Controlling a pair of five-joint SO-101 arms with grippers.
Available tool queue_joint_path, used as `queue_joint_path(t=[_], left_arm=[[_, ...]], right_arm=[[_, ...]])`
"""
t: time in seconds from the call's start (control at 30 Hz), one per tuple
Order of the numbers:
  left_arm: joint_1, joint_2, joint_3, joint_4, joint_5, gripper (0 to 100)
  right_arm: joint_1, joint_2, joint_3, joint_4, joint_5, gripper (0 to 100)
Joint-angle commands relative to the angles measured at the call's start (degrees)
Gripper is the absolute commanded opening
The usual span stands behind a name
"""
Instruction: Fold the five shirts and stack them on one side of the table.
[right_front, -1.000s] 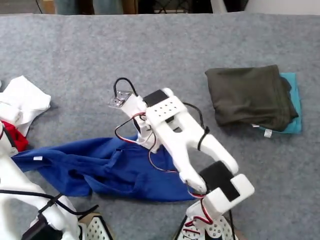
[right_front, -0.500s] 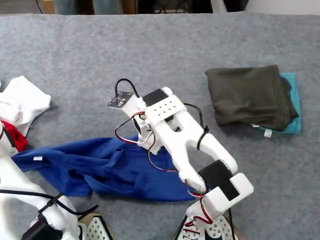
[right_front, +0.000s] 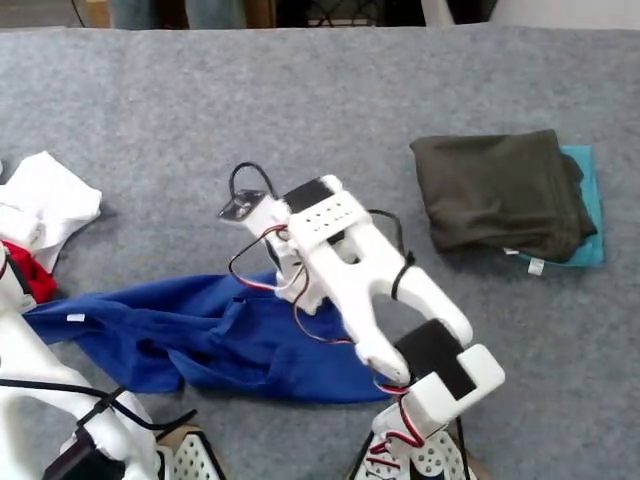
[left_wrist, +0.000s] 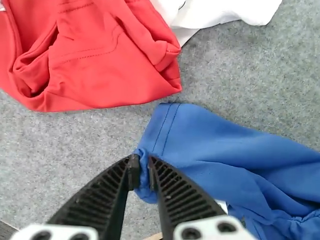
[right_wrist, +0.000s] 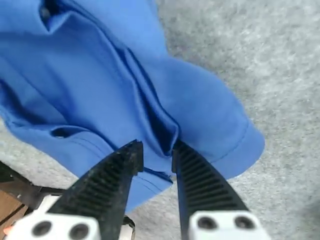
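Two shirts done: olive shirt (right_front: 495, 190) folded atop teal shirt (right_front: 592, 220). Left fingers (left_wrist: 100, 195) pinch the blue shirt (right_front: 180, 340) and right fingers are part open around a fold of it; red shirt (left_wrist: 85, 50) and white shirt (right_front: 50, 195) remain unfolded.

The bench (right_front: 150, 100) is covered in grey felt, matt and fuzzy, with a coarse nap. The blue shirt (right_front: 200, 340) is smooth matt knit cloth with a double-stitched hem. The red shirt (left_wrist: 85, 50) is a similar soft cloth, creased, with sewn seams. The white shirt (right_front: 50, 195) is plain matt cloth. The olive shirt (right_front: 495, 190) looks heavier and dull, the teal shirt (right_front: 590, 200) smooth. The right arm (right_front: 335, 215) and left arm (right_front: 30, 375) have white plastic shells, smooth with a faint sheen. The left arm's fingers (left_wrist: 175, 195) and right arm's fingers (right_wrist: 205, 190) are matt black plastic, ribbed on their inner faces
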Motion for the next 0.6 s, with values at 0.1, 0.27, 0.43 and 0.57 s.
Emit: queue_joint_path(t=[0.1, 0.27, 0.43, 0.57], left_arm=[[-0.48, -1.32, -0.48, -0.53, -0.44, 3], [-0.48, -1.32, -0.57, -0.53, -0.44, 3], [-0.48, -1.32, -0.66, -0.44, -0.44, 3], [-0.48, -1.32, -0.66, -0.26, -0.44, 3]], right_arm=[[-1.05, -0.22, -2.24, -1.32, -0.97, 10.7], [-0.88, -0.22, -0.84, -1.58, -0.53, 10.1], [-0.79, -0.31, 2.42, -4.57, -0.53, 4.9], [-0.70, -0.75, 2.86, -4.40, -0.88, 4.4]])
